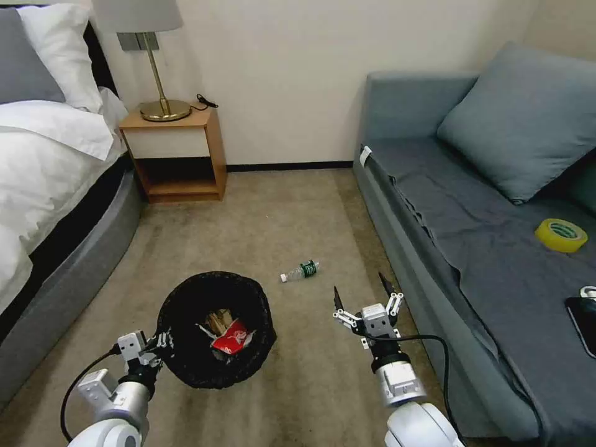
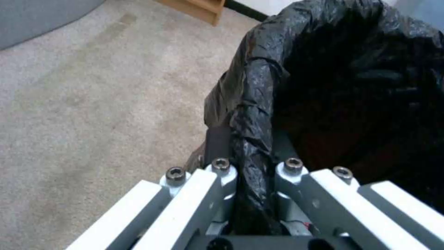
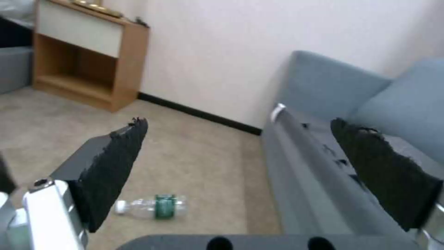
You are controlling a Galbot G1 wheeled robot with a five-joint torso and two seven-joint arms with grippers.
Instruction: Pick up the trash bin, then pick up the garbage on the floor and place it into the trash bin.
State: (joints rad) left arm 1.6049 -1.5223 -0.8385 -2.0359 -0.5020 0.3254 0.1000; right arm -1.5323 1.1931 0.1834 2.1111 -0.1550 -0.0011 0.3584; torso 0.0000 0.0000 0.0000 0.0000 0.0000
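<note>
From the head, the bin (image 1: 215, 329) is being gripped at its rim by the left gripper (image 1: 162, 341), apparently off the carpet (image 1: 298, 385). From the right wrist, the bottle (image 3: 152, 207) is lying between the spread fingers (image 3: 113, 166).

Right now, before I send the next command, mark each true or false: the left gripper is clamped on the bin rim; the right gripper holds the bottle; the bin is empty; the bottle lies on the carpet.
1. The left gripper is clamped on the rim of the trash bin. True.
2. The right gripper holds the bottle. False: it is open and empty.
3. The bin is empty. False: a red-and-white packet lies inside.
4. The bottle lies on the carpet. True.
</note>
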